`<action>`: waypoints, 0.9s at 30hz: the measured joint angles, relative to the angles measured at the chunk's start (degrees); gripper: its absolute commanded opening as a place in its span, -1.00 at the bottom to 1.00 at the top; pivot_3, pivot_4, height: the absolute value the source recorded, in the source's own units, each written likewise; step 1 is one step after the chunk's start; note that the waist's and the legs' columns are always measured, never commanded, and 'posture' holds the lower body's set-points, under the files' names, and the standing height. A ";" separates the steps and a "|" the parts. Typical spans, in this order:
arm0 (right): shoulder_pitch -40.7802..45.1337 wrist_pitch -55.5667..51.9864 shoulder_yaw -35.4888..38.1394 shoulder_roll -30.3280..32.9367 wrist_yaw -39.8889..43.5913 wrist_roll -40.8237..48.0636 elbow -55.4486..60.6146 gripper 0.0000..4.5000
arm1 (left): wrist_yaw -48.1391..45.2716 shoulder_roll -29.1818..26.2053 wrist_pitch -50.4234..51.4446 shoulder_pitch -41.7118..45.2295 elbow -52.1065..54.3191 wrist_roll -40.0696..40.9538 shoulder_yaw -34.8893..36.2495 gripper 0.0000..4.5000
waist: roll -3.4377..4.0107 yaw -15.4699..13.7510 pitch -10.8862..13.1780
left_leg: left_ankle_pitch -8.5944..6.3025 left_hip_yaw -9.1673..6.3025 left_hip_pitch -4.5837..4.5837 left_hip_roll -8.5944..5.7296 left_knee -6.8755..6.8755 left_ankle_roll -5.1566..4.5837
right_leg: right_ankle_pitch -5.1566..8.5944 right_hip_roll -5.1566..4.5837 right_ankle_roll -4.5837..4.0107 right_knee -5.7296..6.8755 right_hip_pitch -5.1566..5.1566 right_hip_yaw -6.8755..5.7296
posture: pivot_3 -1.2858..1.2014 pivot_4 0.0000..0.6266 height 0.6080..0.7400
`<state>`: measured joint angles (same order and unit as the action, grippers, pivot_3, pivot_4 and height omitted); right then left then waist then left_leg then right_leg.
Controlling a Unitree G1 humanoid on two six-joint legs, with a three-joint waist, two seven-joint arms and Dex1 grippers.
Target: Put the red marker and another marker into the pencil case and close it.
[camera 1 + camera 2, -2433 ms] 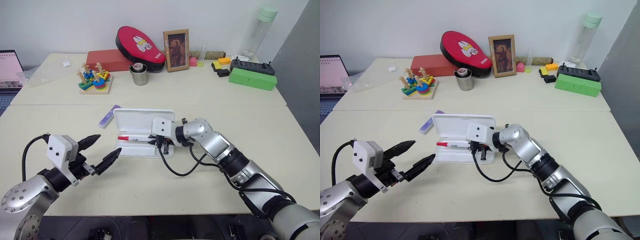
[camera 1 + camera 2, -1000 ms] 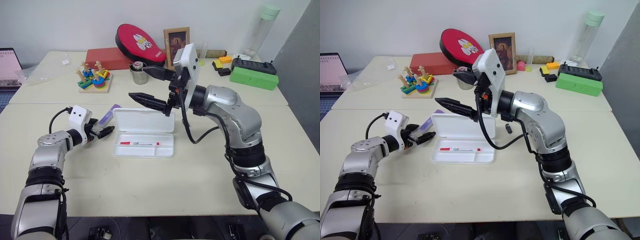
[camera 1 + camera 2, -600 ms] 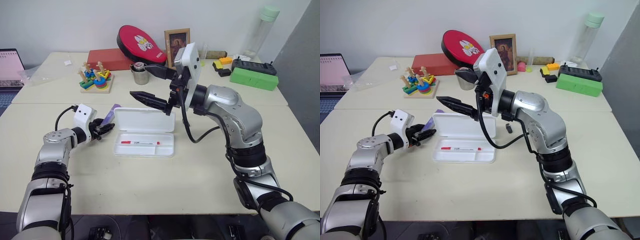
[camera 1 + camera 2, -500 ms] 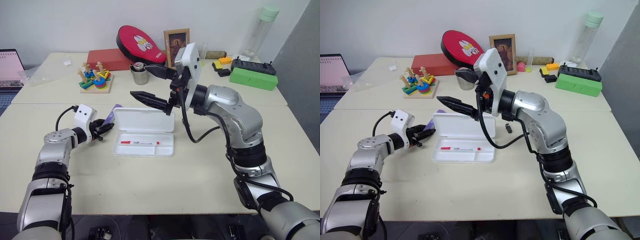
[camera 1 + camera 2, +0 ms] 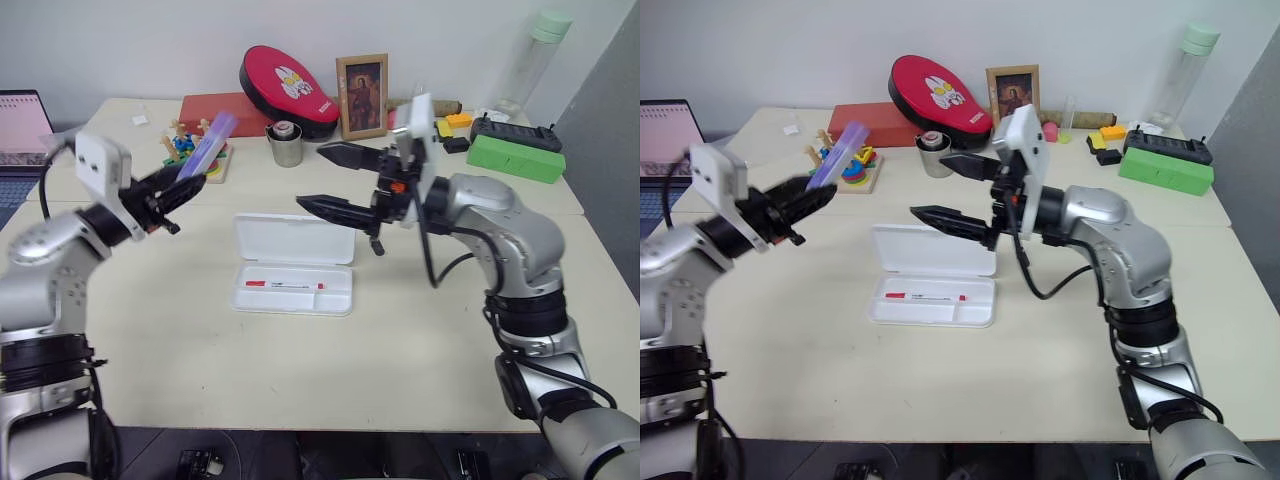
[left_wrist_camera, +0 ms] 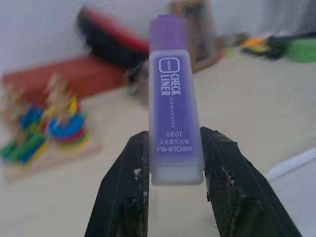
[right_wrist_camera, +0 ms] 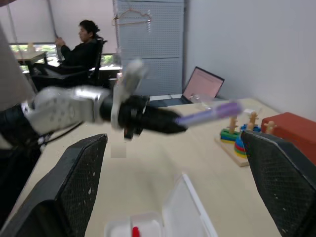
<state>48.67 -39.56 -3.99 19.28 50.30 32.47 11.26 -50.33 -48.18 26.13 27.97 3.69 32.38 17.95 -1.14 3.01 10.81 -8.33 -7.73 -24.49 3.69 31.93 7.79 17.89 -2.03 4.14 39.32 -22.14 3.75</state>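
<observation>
The left hand pinches the chunky lavender-purple highlighter by one end, its long axis slanting up and away, raised above the surface to the left of the flat white plastic pencil case. The case lies open, the slim red-capped marker lengthwise in its tray. The left hand is off to the side; the right hand, spread empty, hovers above the lid.
</observation>
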 measured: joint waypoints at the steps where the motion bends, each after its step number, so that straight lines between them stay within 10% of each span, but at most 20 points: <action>1: -0.55 -0.61 0.05 1.56 1.19 0.68 0.40 1.00 | -2.71 -2.10 1.67 -1.24 5.44 1.83 -1.03 -0.47 | 0.06 0.16 0.00 | 0.00 0.05 0.06 0.00 -0.01 -0.01 | 0.00 0.00 0.00 -0.01 0.03 0.04 | 0.03 -0.52 1.00; 10: -4.05 -0.81 -1.81 7.99 4.90 0.19 2.26 1.00 | -21.09 -13.89 -7.74 -14.09 5.42 -10.00 -16.41 -0.47 | 0.28 1.75 0.10 | -0.01 0.09 0.14 0.15 -0.02 -0.03 | 0.14 0.23 0.00 0.14 -0.12 0.19 | 0.03 -0.52 1.00; 27: -9.30 -1.34 -4.15 10.01 2.08 0.04 7.94 1.00 | -34.95 -8.63 -23.12 1.79 -15.76 -21.20 -27.94 -0.47 | 0.26 0.31 0.12 | -0.01 0.08 -0.01 0.15 0.02 -0.03 | 0.11 0.25 0.00 0.01 -0.14 0.15 | 0.03 -0.52 1.00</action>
<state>39.37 -40.90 -8.14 29.29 52.37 32.52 19.20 -85.28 -56.81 3.01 29.76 -12.07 11.18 -9.99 -0.89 3.32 10.93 -8.34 -7.66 -24.49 3.84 31.95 7.76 18.00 -1.78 4.14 39.33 -22.28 3.90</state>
